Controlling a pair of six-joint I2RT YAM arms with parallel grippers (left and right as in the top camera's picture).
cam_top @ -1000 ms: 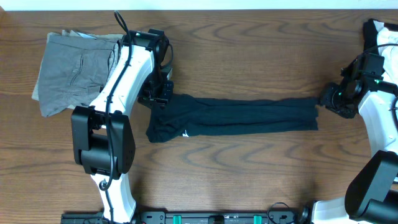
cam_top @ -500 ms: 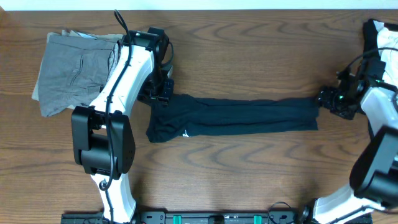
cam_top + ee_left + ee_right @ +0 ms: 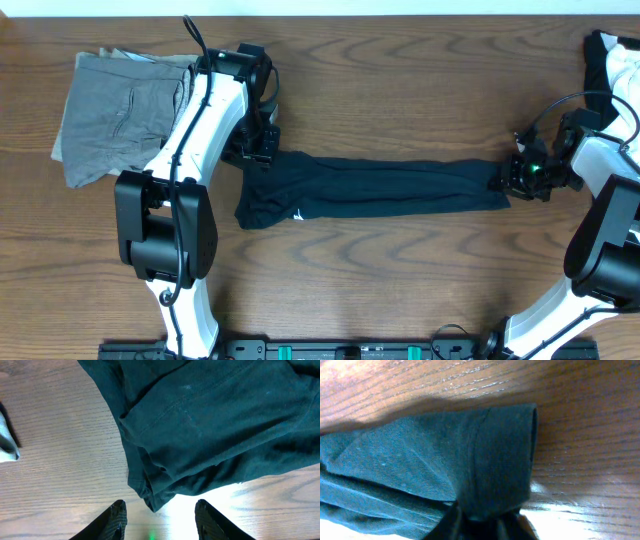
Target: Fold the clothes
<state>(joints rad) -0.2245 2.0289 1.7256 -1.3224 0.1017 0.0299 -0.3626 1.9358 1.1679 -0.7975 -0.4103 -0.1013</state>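
Observation:
The blackish-navy T-shirt [image 3: 380, 188] lies as a long band across the table's middle, with its small white label [image 3: 298, 213] near the left end. My left gripper [image 3: 258, 152] hovers at the band's upper left corner. In the left wrist view it [image 3: 160, 521] is open and empty, with a shirt corner [image 3: 155, 502] just ahead of its fingers. My right gripper [image 3: 503, 180] is at the band's right end. In the right wrist view it [image 3: 485, 527] is shut on the shirt's folded edge [image 3: 495, 455].
A pile of grey-khaki folded garments [image 3: 120, 115] lies at the back left, close to the left arm. A white and black object [image 3: 612, 60] sits at the far right edge. Bare wood table [image 3: 400, 90] surrounds the shirt.
My right gripper has moved left from beside the shirt onto its right end and shut on the fabric. The left gripper has barely shifted.

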